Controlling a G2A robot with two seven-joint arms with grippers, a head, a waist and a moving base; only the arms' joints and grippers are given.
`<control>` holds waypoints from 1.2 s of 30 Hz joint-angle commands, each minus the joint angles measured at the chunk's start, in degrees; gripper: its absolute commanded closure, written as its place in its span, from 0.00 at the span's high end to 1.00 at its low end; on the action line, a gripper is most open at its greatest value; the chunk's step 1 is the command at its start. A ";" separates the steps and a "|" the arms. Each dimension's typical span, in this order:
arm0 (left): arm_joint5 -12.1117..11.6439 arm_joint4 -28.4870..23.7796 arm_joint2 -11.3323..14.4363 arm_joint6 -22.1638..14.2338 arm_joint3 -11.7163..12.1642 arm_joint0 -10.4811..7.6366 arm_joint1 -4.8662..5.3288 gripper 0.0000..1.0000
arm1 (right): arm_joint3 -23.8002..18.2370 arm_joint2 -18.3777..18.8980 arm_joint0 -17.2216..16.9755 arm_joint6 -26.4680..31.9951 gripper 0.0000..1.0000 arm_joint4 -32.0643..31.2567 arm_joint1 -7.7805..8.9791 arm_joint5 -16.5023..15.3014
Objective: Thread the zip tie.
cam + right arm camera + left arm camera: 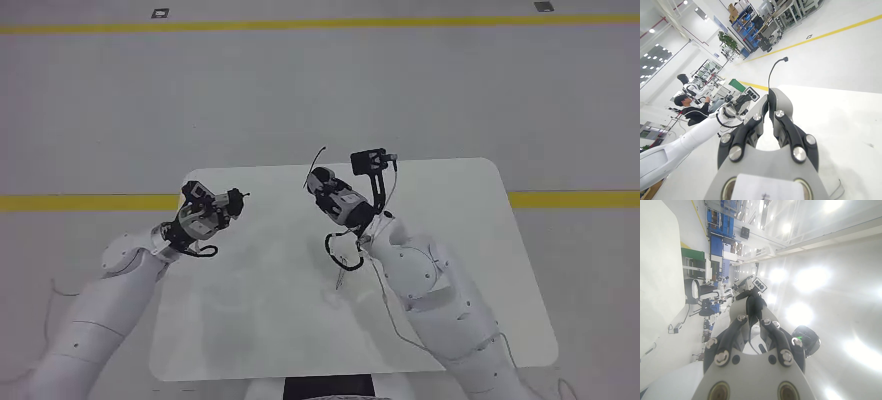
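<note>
Right gripper (769, 96): my fingers are closed on the zip tie (770, 73), above the worktop's (470, 290) far edge near its middle. The strap rises past my fingertips, with its head at the free end. Left gripper (753, 300): pads together, over the far left corner, apart from the tie.

**White rectangular table with rounded corners (470, 300) stands on a pale grey floor (300, 100).**
Seen from above, its smooth, faintly glossy top lies with the long sides running left to right. A yellow painted stripe (80, 202) on the floor meets the table from both sides near its far edge. In the right wrist view, a few small dark specks (870, 145) mark the surface, well apart from one another.
</note>
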 commanded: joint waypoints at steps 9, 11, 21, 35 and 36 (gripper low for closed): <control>0.00 0.00 0.00 0.00 0.00 0.00 0.00 0.00 | 0.00 0.00 0.00 0.00 0.00 0.00 0.00 0.00; 0.00 0.00 0.00 0.00 0.00 0.00 0.00 0.00 | 0.00 0.00 0.00 0.00 0.00 0.00 0.00 0.00; -0.76 2.23 0.26 0.64 -0.99 -0.11 -0.01 0.00 | 0.00 0.00 0.00 0.00 0.00 0.00 0.00 0.00; -10.04 18.90 1.47 7.88 -3.38 -3.05 -3.08 0.00 | 0.00 0.00 0.00 0.00 0.00 0.00 0.00 0.00; -10.04 20.26 1.10 8.10 -3.48 -3.13 -3.44 0.00 | 0.00 0.00 0.00 0.00 0.00 0.00 0.00 0.00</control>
